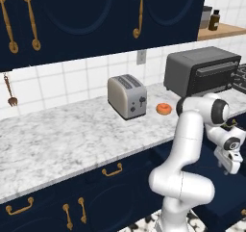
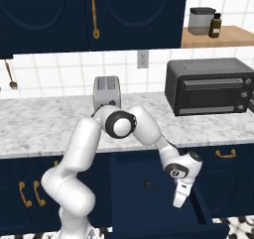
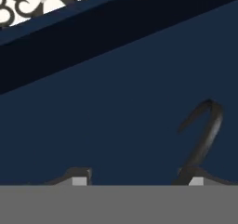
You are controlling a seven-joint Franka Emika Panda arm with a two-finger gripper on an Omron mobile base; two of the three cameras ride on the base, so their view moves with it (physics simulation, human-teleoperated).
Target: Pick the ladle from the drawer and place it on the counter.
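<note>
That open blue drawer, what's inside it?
Inside the drawer lies a slim black ladle on the blue floor, with the gripper lowered in beside it. The front corner behind the drawer's wall is hidden.

Counter (image 1: 62,135): speckled white-grey marble look, smooth, pale edge. Drawer (image 2: 149,203): matt navy painted finish inside and out. Ladle (image 2: 158,188): thin, black, slight sheen on curved end in hand view. Toaster (image 1: 127,96): brushed silver metal look. Toaster oven (image 2: 208,87): dark grey, matt, glossier door. Cabinet pulls (image 1: 111,170): brass-coloured metal. Wall tiles (image 1: 72,82): white, glossy. Shelf (image 2: 218,36): light wood. Robot arm (image 2: 84,149): glossy white plastic shell, dark joints.
</note>
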